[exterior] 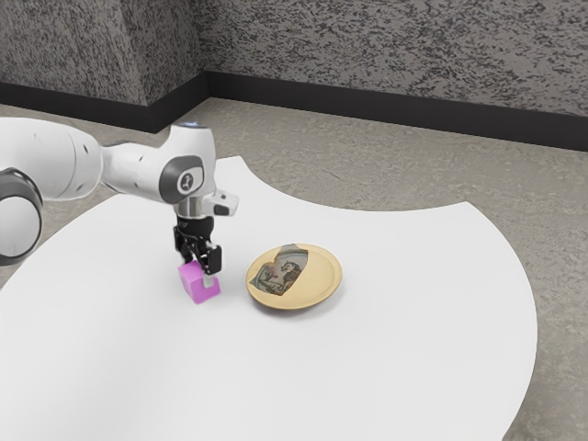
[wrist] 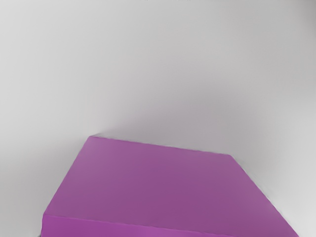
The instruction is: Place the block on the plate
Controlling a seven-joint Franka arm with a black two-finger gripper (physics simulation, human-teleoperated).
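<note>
Exterior view: a magenta, cube-shaped block with plain, smooth faces [exterior: 196, 283] lies at the white, round-edged table [exterior: 395, 367], directly below the black two-finger gripper [exterior: 198, 274] of the white and grey robot arm [exterior: 138, 170]. The state of the gripper, whether spread or pinching the block, cannot be determined from the views. The hand points down toward the tabletop.

Orientation of the block: no long axis can be distinguished, the visible edges being of similar length. The block is set obliquely in the exterior view, its lower edge rising toward the exterior view's right and its side edge slanting. Whether its underside is flush with the table cannot be told.

Position of the block: off the plate, near it, on the exterior view's left of it. The round, pale yellow plate with a dark, irregular pictorial patch [exterior: 320, 279] rests on the table, with a space between its rim and the block.

Wrist view: one broad magenta face of the block appears as a four-sided figure, its two side edges splaying apart; a narrow strip of an adjoining, more vivid face borders it. Soft grey shading lies on the white surface beside the block.
</note>
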